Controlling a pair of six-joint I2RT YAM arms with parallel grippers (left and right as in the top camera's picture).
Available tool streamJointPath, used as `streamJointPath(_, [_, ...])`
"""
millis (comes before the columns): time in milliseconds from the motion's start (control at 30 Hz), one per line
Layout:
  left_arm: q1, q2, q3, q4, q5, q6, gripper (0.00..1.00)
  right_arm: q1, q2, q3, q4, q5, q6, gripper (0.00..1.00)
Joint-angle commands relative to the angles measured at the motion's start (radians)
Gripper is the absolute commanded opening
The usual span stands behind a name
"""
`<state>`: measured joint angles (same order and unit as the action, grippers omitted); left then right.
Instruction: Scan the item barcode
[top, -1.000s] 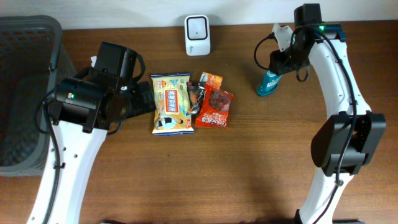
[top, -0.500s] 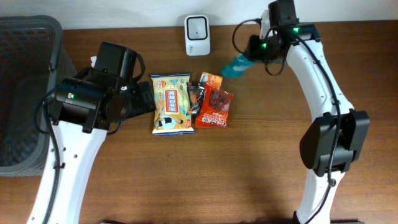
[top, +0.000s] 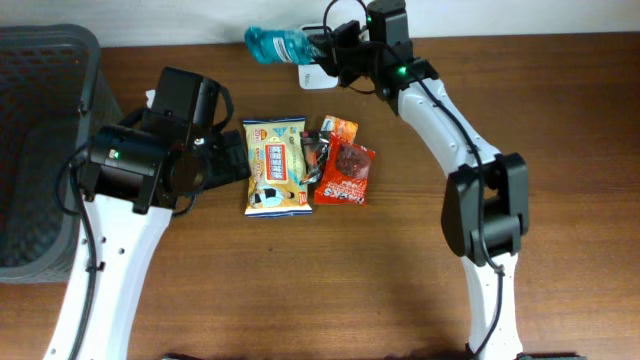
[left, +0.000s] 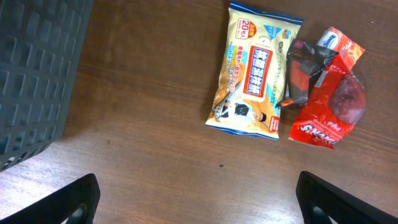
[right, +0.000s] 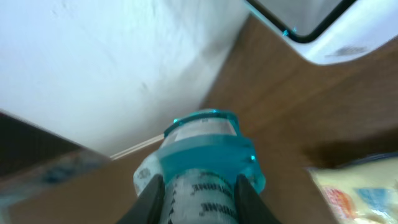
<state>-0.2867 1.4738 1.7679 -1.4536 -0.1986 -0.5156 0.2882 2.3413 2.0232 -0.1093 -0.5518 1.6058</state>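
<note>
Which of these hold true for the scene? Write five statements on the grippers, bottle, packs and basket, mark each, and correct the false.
1. The right gripper holds the bottle. True.
2. The left gripper grips the yellow pack. False: it is open and empty.
3. The bottle stands upright. False: it is held sideways beside the scanner.
4. The red pack lies beside the yellow pack. True.
5. Both lie in the basket. False: they lie on the table, outside the basket.

Dark slatted basket (top: 40, 150), far left
</note>
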Motion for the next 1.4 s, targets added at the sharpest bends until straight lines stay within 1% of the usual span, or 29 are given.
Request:
streamJointPath(0, [0.001, -0.006, 0.003, 0.001, 0.0, 0.008, 0.99, -0.056, 0.041, 0.024, 0.015, -0.014, 0.226, 0.2])
streamJointPath(167, [0.001, -0.006, 0.003, 0.001, 0.0, 0.008, 0.99, -0.147, 0.076, 0.024, 0.002, -0.087, 0.24, 0.2])
streamJointPath(233, [0.001, -0.006, 0.003, 0.001, 0.0, 0.008, 0.99, -0.159, 0.076, 0.024, 0.003, -0.111, 0.24, 0.2])
streamJointPath(267, [0.001, -0.006, 0.003, 0.001, 0.0, 0.008, 0.99, -0.161, 0.076, 0.024, 0.03, -0.124, 0.239, 0.2])
streamJointPath(333, [0.001, -0.006, 0.003, 0.001, 0.0, 0.008, 0.99, -0.153, 0.076, 0.024, 0.149, -0.137, 0.24, 0.2])
streamJointPath(367, [0.001, -0.006, 0.003, 0.001, 0.0, 0.008, 0.99, -0.147, 0.076, 0.024, 0.253, -0.15, 0.261, 0.2])
streamJointPath(400, [0.001, -0.006, 0.003, 0.001, 0.0, 0.008, 0.99, -0.143, 0.076, 0.024, 0.282, -0.152, 0.278, 0.2])
streamJointPath(500, [0.001, -0.006, 0.003, 0.001, 0.0, 0.008, 0.99, -0.144, 0.076, 0.025, 0.294, -0.152, 0.285, 0.19])
streamJointPath(600, [0.001, -0.006, 0.003, 0.001, 0.0, 0.008, 0.99, -0.144, 0.076, 0.024, 0.293, -0.182, 0.326, 0.19])
streamJointPath(633, [0.001, -0.006, 0.003, 0.001, 0.0, 0.008, 0.99, -0.145, 0.076, 0.024, 0.315, -0.205, 0.32, 0.15])
streamJointPath(667, [0.001, -0.006, 0.003, 0.001, 0.0, 0.008, 0.99, -0.151, 0.076, 0.025, 0.357, -0.219, 0.295, 0.08])
streamJointPath(700, [0.001, -0.006, 0.003, 0.001, 0.0, 0.008, 0.99, -0.161, 0.066, 0.025, 0.383, -0.228, 0.263, 0.05])
streamJointPath(767, [0.001, -0.006, 0.003, 0.001, 0.0, 0.008, 0.99, -0.188, 0.018, 0.025, 0.383, -0.246, 0.162, 0.05])
streamJointPath(833, [0.001, -0.006, 0.003, 0.001, 0.0, 0.008, 0.99, -0.219, -0.019, 0.025, 0.377, -0.246, 0.126, 0.05])
streamJointPath(900, [0.001, -0.006, 0.003, 0.001, 0.0, 0.008, 0.99, -0.292, -0.067, 0.025, 0.301, -0.266, 0.047, 0.05])
streamJointPath(933, [0.001, -0.006, 0.003, 0.001, 0.0, 0.008, 0.99, -0.345, -0.09, 0.025, 0.218, -0.285, -0.023, 0.05])
streamJointPath(1033, [0.001, -0.006, 0.003, 0.001, 0.0, 0.008, 0.99, -0.502, -0.152, 0.025, -0.089, -0.282, -0.283, 0.06])
streamJointPath(1067, [0.001, -0.006, 0.003, 0.001, 0.0, 0.008, 0.99, -0.579, -0.18, 0.025, -0.213, -0.267, -0.403, 0.06])
streamJointPath(1133, [0.001, -0.006, 0.003, 0.001, 0.0, 0.008, 0.99, -0.733, -0.217, 0.025, -0.439, -0.223, -0.592, 0.06])
streamJointPath(1200, [0.001, -0.006, 0.003, 0.001, 0.0, 0.008, 0.99, -0.853, -0.224, 0.025, -0.64, -0.101, -0.76, 0.06])
streamJointPath(1233, [0.001, -0.006, 0.003, 0.001, 0.0, 0.008, 0.99, -0.908, -0.224, 0.024, -0.729, 0.006, -0.851, 0.07])
streamJointPath(1300, [0.001, -0.006, 0.003, 0.001, 0.0, 0.008, 0.99, -1.007, -0.224, 0.024, -0.858, 0.263, -0.991, 0.08])
streamJointPath(1333, [0.001, -0.006, 0.003, 0.001, 0.0, 0.008, 0.99, -1.047, -0.224, 0.024, -0.905, 0.373, -1.0, 0.11])
streamJointPath(1367, [0.001, -0.006, 0.003, 0.001, 0.0, 0.008, 0.99, -1.086, -0.224, 0.024, -0.92, 0.409, -1.02, 0.11])
